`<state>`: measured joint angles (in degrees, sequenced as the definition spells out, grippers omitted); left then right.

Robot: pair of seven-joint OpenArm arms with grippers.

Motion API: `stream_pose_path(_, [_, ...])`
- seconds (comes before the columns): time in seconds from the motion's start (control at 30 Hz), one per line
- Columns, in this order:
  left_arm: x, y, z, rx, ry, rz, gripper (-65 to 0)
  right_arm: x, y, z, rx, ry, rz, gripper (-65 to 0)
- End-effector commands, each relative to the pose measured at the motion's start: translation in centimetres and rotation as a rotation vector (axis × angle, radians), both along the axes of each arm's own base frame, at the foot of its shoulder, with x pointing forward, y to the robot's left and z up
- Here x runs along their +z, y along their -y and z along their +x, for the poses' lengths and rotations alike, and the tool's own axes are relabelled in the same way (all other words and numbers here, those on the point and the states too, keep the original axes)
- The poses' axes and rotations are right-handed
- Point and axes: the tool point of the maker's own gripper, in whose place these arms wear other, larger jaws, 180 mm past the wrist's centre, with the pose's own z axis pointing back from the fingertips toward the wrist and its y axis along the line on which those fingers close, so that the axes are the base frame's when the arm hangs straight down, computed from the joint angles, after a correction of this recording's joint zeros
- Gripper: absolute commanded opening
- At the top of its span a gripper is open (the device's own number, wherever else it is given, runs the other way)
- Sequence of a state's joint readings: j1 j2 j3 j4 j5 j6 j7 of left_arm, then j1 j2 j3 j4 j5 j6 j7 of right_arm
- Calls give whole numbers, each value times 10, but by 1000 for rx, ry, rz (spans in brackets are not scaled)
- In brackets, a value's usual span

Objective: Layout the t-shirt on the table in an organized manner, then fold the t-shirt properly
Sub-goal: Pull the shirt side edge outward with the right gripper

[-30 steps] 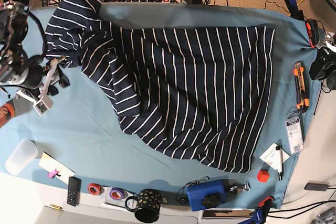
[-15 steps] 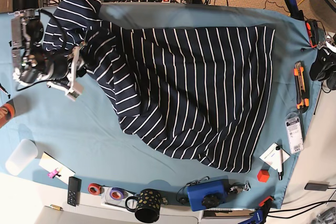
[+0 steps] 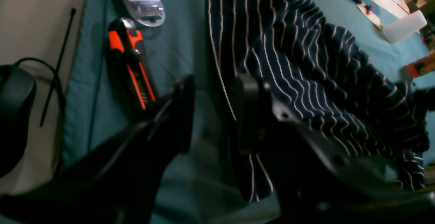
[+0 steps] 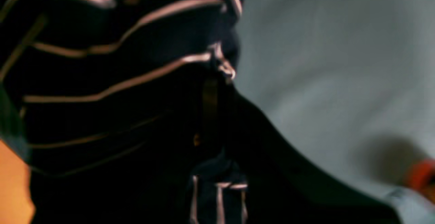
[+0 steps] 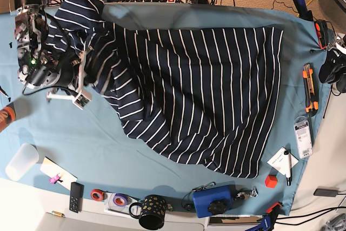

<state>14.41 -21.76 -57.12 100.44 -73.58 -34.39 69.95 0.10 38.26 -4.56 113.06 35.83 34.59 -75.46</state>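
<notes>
Dark striped t-shirt (image 4: 112, 78) fabric fills the left and middle of the right wrist view, bunched in folds, its pale stripes curving across them. The right hand (image 4: 217, 128) shows as a dark shape rising through the middle, closed on a fold of the cloth. Bare, blurred tabletop (image 4: 333, 64) lies beyond the fabric's edge. A small orange blur (image 4: 419, 173) sits on it.

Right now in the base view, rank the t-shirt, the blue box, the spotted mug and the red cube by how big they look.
1. t-shirt
2. blue box
3. spotted mug, only slightly smaller than the box
4. red cube
</notes>
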Motion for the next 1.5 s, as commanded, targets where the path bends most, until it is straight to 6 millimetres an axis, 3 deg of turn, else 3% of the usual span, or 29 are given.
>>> stream_pose_path(0.0, [17, -3, 5, -3, 58, 12, -439, 25, 1, 11, 15, 93, -16, -650])
stream_pose_path(0.07, [17, -3, 5, -4, 58, 12, -439, 45, -4, 17, 27, 182, -30, -650])
stream_pose_path(0.13, [16, -4, 5, -3, 54, 15, -439, 52, -4, 20, 32, 219, -41, -650])
stream_pose_path(0.4, [15, -4, 5, -1, 50, 20, -439, 41, 6, 16, 5, 167, -71, -650])
stream_pose_path(0.43, [15, -4, 5, -1, 50, 20, -439, 40, 6, 15, 11, 164, -73, -636])
stream_pose_path(0.5, [15, -4, 5, -1, 49, 20, -439, 38, 4, 13, 18, 161, -64, -529])
stream_pose_path(0.57, [15, -4, 5, -1, 50, 20, -439, 37, 1, 13, 23, 165, -48, -496])
stream_pose_path(0.73, [15, -4, 5, -1, 50, 20, -439, 38, -3, 12, 24, 165, -24, -499])
stream_pose_path(0.87, [15, -4, 5, -1, 50, 20, -439, 39, -1, 14, -16, 170, -11, -632])
stream_pose_path(1.03, [15, -4, 5, -1, 50, 20, -439, 41, 17, 19, -52, 203, -110, -643])
stream_pose_path(1.23, [14, -5, 5, 1, 43, 26, -439, 41, 23, 20, -38, 223, -162, -472])
stream_pose_path(1.47, [13, -6, 4, 3, 39, 30, -439, 43, 20, 23, -19, 237, -157, -465])
